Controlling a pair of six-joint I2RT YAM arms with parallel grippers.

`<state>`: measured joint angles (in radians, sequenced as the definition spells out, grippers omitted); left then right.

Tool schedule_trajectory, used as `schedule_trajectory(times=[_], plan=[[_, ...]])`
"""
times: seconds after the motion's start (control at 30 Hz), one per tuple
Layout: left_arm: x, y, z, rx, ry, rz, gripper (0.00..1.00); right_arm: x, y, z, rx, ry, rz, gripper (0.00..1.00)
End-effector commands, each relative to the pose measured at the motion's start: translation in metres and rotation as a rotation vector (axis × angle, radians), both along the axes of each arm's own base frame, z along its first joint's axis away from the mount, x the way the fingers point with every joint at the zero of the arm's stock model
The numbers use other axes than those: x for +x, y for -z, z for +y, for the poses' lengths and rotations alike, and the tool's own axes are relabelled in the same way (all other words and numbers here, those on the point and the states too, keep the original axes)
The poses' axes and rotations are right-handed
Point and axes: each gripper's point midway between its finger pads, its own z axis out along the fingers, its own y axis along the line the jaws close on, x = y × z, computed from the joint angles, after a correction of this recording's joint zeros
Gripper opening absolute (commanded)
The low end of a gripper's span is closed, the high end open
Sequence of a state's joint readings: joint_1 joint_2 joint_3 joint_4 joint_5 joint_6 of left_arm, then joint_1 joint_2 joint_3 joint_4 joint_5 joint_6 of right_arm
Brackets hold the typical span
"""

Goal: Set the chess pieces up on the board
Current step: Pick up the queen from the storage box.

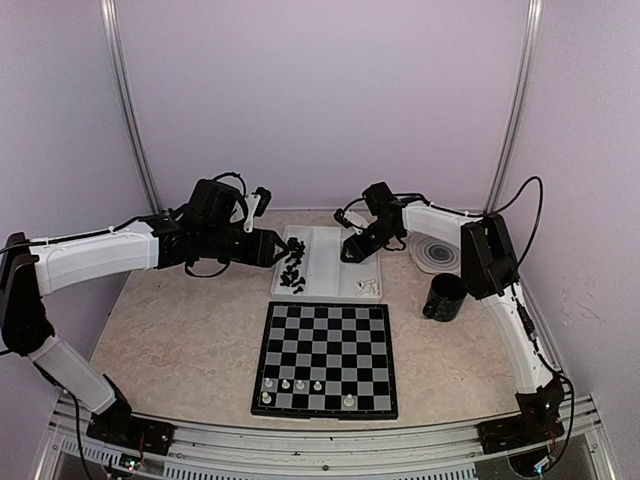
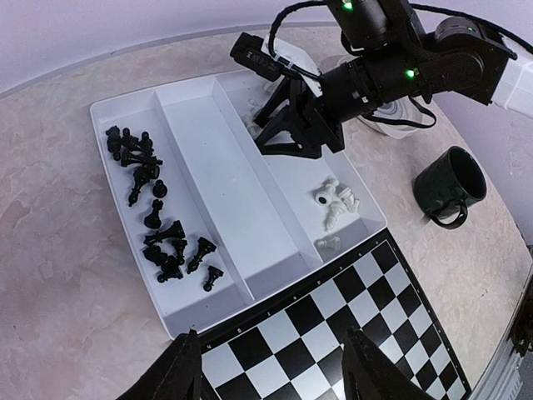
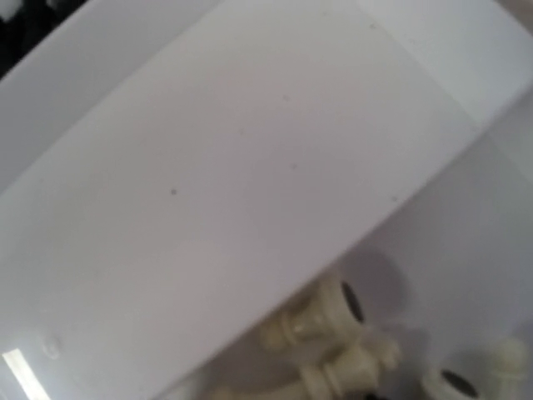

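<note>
Left wrist view gives the clearest look: the left fingers (image 2: 179, 375) are spread wide with nothing between them, hovering high up by the left edge of the white tray (image 2: 212, 175). Ahead of those fingers and a little to their left, the black pieces (image 2: 158, 217) lie jumbled in the tray's left compartment, some upright and some tipped over. The middle compartment sits straight ahead of them. The right fingers (image 2: 287, 133) are down low over the far part of the right compartment, and they are partly open, with nothing held between them. Just on the near side of them a small cluster of white pieces (image 2: 333, 200) lies toppled in that same compartment; the right wrist view is blurred and very close, showing only a few of these on their sides beside the divider wall. From the top external view, several white pieces (image 1: 285, 384) stand on the board's two nearest rows, well back from both sets of fingers. A dark green mug (image 2: 450, 185) stands on the table (image 2: 58, 250) out to the right of the right fingers, with a ringed plate (image 1: 437, 255) beyond it.
</note>
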<state>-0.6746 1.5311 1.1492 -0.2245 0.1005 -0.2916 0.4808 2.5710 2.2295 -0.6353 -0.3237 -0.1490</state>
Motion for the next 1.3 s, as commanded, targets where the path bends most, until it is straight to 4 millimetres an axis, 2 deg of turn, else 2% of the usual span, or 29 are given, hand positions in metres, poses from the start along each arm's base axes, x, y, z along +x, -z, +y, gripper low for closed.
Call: schedule_trajectory(times=[0.0,0.13,0.3,0.53,0.7,0.77,0.83,0.97,1.17,1.27], plan=[[0.0,0.0,-0.006,-0.015,0.007,0.002,0.58,0.01,-0.005,-0.011,0.004,0.053,0.013,0.54],[0.0,-0.001,-0.005,-0.015,0.005,0.002,0.58,0.02,0.007,-0.016,-0.033,0.084,-0.009,0.54],[0.001,0.0,-0.008,-0.024,0.007,0.007,0.57,0.032,0.01,-0.018,-0.056,0.111,-0.043,0.45],[0.002,0.003,-0.015,-0.027,0.021,0.017,0.58,0.021,0.016,-0.02,-0.058,0.091,-0.004,0.36],[0.003,0.007,-0.016,-0.023,0.024,0.022,0.57,0.008,0.029,-0.021,-0.064,0.064,0.046,0.47],[0.003,0.007,-0.016,-0.022,0.025,0.022,0.58,0.007,0.035,-0.022,-0.068,0.062,0.053,0.47],[0.003,0.009,-0.016,-0.021,0.025,0.025,0.58,0.009,0.037,-0.022,-0.071,0.069,0.046,0.42],[0.001,0.011,-0.015,-0.018,0.024,0.029,0.58,0.015,0.036,-0.024,-0.084,0.087,0.03,0.34],[-0.001,0.01,-0.01,-0.012,0.012,0.021,0.58,0.005,0.029,-0.033,-0.112,0.087,0.024,0.37],[-0.002,0.009,-0.009,-0.014,0.011,0.017,0.58,-0.001,0.027,-0.039,-0.123,0.085,0.022,0.34]])
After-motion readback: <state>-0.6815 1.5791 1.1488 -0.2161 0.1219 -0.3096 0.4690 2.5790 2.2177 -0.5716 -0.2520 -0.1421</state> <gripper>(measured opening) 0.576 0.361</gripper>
